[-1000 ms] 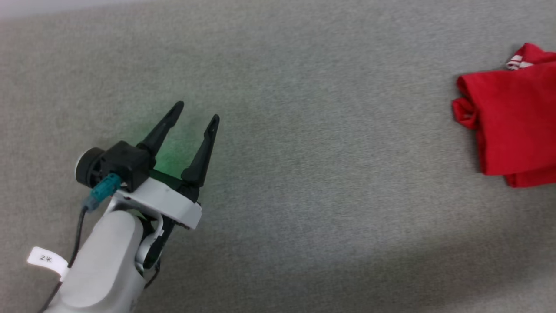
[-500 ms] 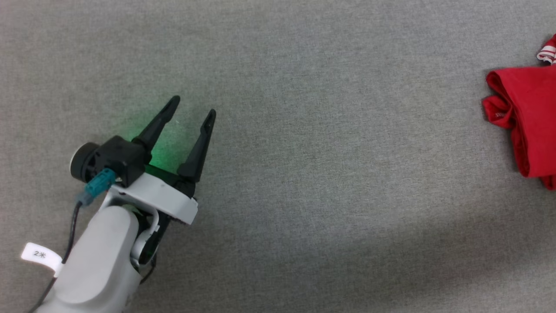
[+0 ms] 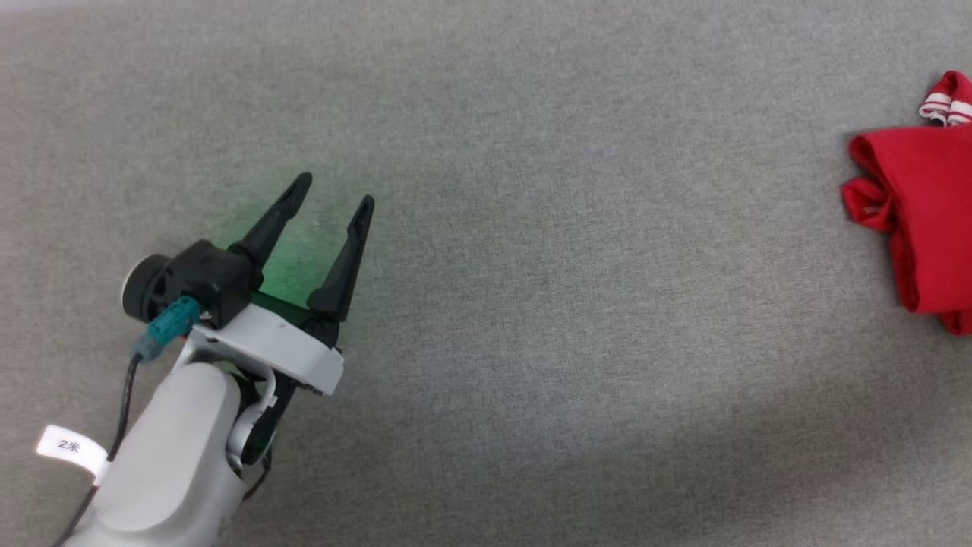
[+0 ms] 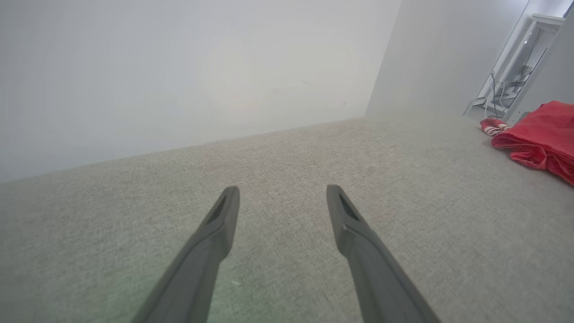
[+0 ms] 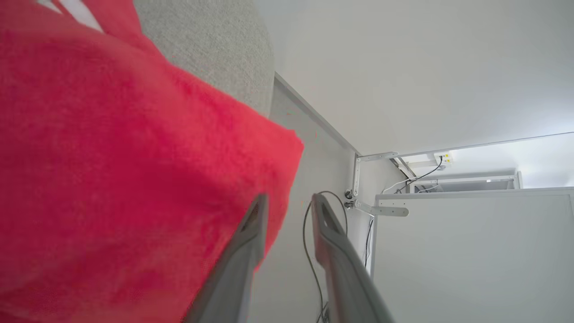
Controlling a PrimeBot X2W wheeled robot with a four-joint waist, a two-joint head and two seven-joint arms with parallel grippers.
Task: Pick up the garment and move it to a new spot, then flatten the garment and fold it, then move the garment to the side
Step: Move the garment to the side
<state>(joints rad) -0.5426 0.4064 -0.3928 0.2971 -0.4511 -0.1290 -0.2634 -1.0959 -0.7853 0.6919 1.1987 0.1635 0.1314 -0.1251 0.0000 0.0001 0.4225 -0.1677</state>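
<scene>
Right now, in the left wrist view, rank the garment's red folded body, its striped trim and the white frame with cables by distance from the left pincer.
1. The red folded body, at the right, nearest the left pincer.
2. The striped trim, just beyond it.
3. The white frame with cables, far right corner.

Soft matt red cloth of the jersey [image 3: 930,220]; rough, felt-like grey fabric over the table top [image 3: 577,304]; matt black plastic on the left gripper [image 3: 335,190]; smooth, slightly glossy pale plastic on its forearm [image 3: 171,471].
</scene>
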